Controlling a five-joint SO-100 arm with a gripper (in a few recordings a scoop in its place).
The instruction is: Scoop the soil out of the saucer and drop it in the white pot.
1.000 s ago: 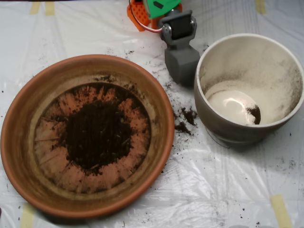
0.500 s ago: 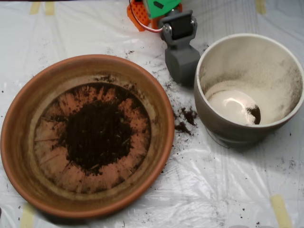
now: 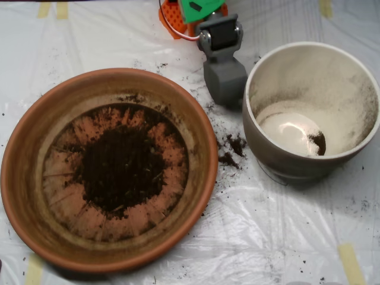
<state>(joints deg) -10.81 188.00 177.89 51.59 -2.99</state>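
Terracotta, wide and shallow, round and thick-rimmed: the saucer fills the left of the overhead view, with a dark, crumbly mound of loose potting soil heaped at the centre of its ridged base. Off-white, deep and round, greyish on the outer wall: the white pot sits to the right, near the saucer but apart from it, dusty inside, with just a small dark clump low on its inner wall. Grey clamshell pincer at top centre, just beside the pot's left rim and above the gap between the two vessels, hanging from the orange and green arm. Cannot tell from above whether its shells are parted or closed, nor whether anything is inside. Spilled crumbs lie on the clear plastic sheet covering the desk, between saucer and pot.

Judged as the reach toward the saucer, with nearly all the soil yet to move. To do it well: come over the saucer's rim with clearance, descend with shells spread wide onto the middle of the mound where it looks deepest, close fully before lifting, rise straight, then cross to the pot high enough to clear its rim. Release only once well inside the rim, since the crumbs on the plastic suggest loose grains spill easily in transit.
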